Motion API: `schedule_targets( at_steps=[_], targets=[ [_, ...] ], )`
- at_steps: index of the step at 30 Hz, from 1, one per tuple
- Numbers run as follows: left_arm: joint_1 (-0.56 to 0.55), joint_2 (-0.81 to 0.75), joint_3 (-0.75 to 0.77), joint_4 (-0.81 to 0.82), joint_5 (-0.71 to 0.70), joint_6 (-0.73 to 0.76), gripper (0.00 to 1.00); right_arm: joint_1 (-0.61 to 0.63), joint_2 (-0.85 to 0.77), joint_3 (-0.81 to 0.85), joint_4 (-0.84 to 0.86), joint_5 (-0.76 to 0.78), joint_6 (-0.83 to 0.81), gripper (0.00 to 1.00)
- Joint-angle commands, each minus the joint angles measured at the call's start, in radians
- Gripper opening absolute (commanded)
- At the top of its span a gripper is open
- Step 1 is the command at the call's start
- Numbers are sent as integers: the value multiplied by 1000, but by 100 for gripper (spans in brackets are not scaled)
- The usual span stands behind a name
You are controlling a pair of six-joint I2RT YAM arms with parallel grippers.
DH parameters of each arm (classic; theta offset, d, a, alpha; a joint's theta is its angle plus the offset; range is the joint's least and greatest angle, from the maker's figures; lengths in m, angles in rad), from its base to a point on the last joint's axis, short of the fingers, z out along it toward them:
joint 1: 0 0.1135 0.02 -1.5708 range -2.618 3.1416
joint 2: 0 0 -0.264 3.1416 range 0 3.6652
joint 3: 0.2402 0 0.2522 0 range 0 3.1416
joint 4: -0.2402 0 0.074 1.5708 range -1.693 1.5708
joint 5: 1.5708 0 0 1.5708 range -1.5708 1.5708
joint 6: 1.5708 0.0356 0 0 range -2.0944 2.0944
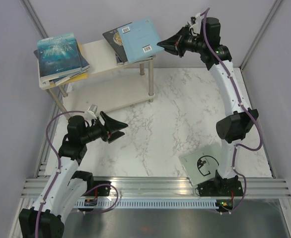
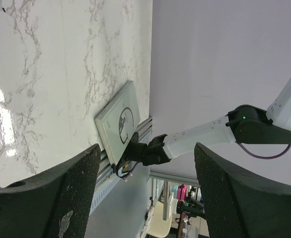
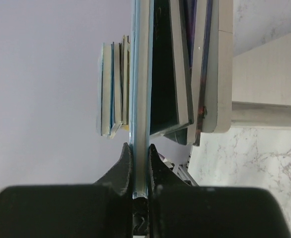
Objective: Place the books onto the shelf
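Book [image 3: 140,74] — tight in right hand [image 3: 139,151]

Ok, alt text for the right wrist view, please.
The right hand is shut on the edge of a pale blue book, held edge-on next to darker books on the shelf. Another stack of books sits farther back.
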State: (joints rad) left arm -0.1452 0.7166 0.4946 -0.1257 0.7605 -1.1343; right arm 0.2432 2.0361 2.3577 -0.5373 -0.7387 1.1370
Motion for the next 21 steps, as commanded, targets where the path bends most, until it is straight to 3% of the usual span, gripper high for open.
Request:
schedule_targets(
  at_steps=[1, 7, 10, 11, 12, 14, 17, 21],
  targets=[
    [6, -14, 5, 9, 8, 36, 79, 42, 62, 60, 106, 18, 58, 0],
    [6, -29, 9, -6, 3, 42, 78, 73, 70, 34, 120, 65, 53, 0],
    [6, -29, 9, -14, 3, 48, 78, 71, 64, 17, 122, 78, 49, 26],
    [6, -28, 10, -14, 2, 48, 78, 71, 62, 14, 122, 78, 47, 53],
    [6, -26, 10, -14, 2, 50, 78, 70, 62, 11, 123, 76, 46, 71],
    [6, -19, 15, -14, 7, 53, 78, 68, 52, -14, 122, 73, 40, 90],
    [6, -11, 24, -18, 10, 61, 78, 54, 10, -87, 122, 73, 18, 98],
    [6, -3, 29, -26, 10, 74, 78, -1, -86, -210, 122, 61, -20, 98]
  ],
)
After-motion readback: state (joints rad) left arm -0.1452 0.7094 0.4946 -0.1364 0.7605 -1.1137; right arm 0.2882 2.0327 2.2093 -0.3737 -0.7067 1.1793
